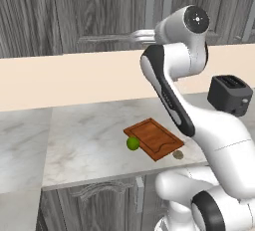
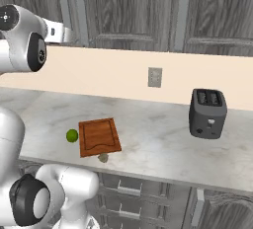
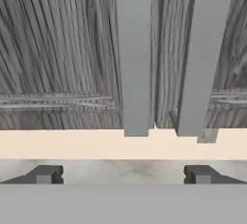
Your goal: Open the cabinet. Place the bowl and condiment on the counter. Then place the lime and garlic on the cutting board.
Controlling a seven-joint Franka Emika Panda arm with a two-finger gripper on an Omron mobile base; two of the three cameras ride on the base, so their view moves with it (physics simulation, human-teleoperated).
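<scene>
The cabinet of dark grey wood grain has its doors closed, and two long silver bar handles hang straight ahead in the hand view. My gripper is open, level with the handles' lower ends and a short way in front of them, holding nothing. On the counter lies the cutting board. The lime rests against its left edge. The garlic sits off its near corner, close to the counter's front edge. Bowl and condiment are out of view.
A dark toaster stands on the counter at the right, to the right of a wall outlet. Another cabinet handle hangs further right. Grey base cabinets run under the counter.
</scene>
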